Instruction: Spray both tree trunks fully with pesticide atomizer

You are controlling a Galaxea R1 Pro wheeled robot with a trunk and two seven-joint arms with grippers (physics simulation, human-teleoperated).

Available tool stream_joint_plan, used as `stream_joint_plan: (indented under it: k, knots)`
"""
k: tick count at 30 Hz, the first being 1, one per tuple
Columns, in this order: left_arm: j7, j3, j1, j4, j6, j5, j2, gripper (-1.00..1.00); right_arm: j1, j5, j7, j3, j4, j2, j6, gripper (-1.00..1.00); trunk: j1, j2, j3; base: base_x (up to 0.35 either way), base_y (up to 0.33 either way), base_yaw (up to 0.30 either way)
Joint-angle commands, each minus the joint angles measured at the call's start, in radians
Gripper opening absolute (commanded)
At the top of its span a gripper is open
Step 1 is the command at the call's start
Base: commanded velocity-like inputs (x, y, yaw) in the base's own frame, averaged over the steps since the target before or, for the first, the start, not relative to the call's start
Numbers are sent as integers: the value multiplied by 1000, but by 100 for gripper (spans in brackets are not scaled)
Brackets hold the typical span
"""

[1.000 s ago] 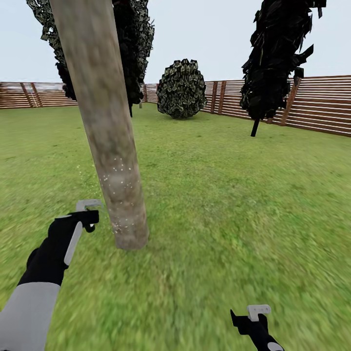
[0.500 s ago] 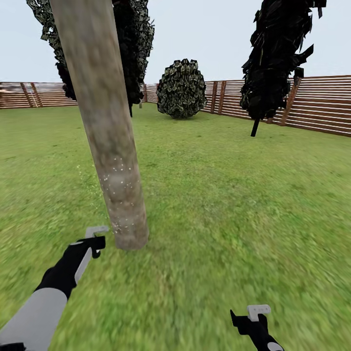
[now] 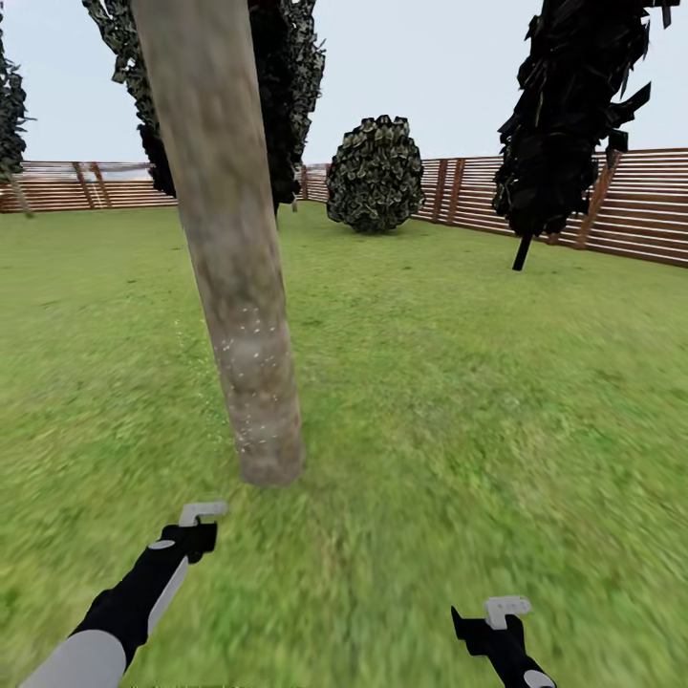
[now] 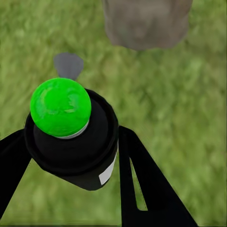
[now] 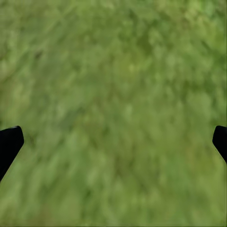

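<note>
Clamping the black pesticide atomizer with its round bright-green cap [image 4: 60,108], the left gripper [image 4: 71,156] has its two black fingers [image 4: 142,184] pressed against either side of the can's body, and in the head view this left gripper [image 3: 196,535] hangs low over the blurred green grass lawn [image 3: 459,401]. Off to its side and nearer the robot, the right gripper [image 3: 497,621] hovers above bare grass, and its wrist view shows the two black fingertips [image 5: 9,142] spread wide apart with nothing between them. Just ahead of the left gripper and close to it rises the thick, mottled tan-grey tree trunk [image 3: 239,258], leaning slightly and dotted over its lower part with tiny white pesticide specks [image 3: 250,354]; its base [image 4: 146,21] also shows beyond the green cap. Farther off stand a round dark-leaved bush [image 3: 376,174] and a slim black-leaved tree [image 3: 573,115], with the brown horizontal-slat wooden fence [image 3: 631,205] behind them.
</note>
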State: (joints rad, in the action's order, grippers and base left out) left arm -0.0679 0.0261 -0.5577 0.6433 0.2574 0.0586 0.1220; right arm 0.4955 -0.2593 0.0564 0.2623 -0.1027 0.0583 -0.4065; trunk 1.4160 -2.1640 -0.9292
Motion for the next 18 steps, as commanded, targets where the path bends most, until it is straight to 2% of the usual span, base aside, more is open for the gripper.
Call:
stream_joint_plan:
  k: [1, 10, 14, 18]
  knots:
    - [-2, 1, 0, -1, 0, -1, -1, -100, 0, 0, 0, 0, 0, 0, 0, 100, 0, 0, 0, 72, -230, 91]
    - [0, 3, 2, -2, -1, 1, -4, -100, 0, -1, 2, 0, 0, 0, 0, 100, 0, 0, 0, 14, -266, 14]
    - [0, 3, 2, -2, -1, -1, -19, -100, 0, 1, 2, 1, 0, 4, 0, 100, 0, 0, 0, 0, -274, 0]
    - [1, 3, 2, -2, -1, 0, -22, -100, 0, 3, 0, 2, 0, 4, 1, 100, 0, 0, 0, 0, -274, 0]
